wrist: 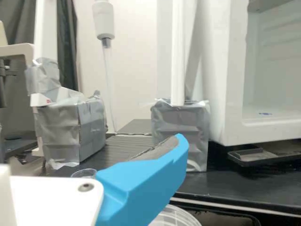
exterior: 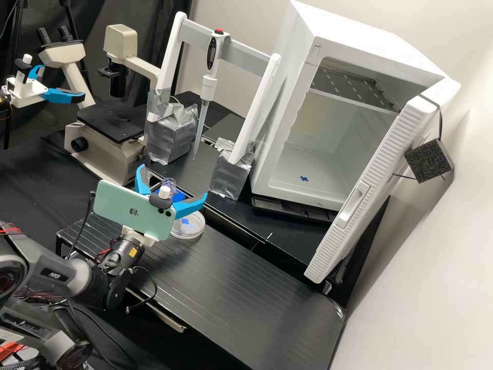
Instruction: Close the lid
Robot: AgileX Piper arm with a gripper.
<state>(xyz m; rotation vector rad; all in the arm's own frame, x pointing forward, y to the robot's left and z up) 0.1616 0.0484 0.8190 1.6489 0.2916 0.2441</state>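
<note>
1. Although the word "lid" could mean something smaller, I judge it to be the white door [exterior: 371, 190], swung wide at the right of the high view, on the open white cabinet [exterior: 280, 110].
2. The pincer [exterior: 173, 181] has its blue fingers spread wide, with nothing seen in its hold; it is above the near part of the counter [exterior: 241, 288], well apart from the door.
3. A sideways sweep could snag the hanging pipette [exterior: 208, 85] or knock its taped stand [exterior: 231, 174], since both lie near a direct way to the door.
4. Moving off low, a spread finger could drag the clear dish [exterior: 187, 226] or tip the small clear cup [exterior: 168, 184], both being close by.
5. The mounted phone [exterior: 133, 208] widens the wrist, so it might bump things the fingers miss.
6. Pushing the door near its hinge could stall it or shift the cabinet; a slanting push could slide off the ribbed edge.
7. The dark cord [exterior: 440, 121] beside the door might catch and stop it short.
</note>
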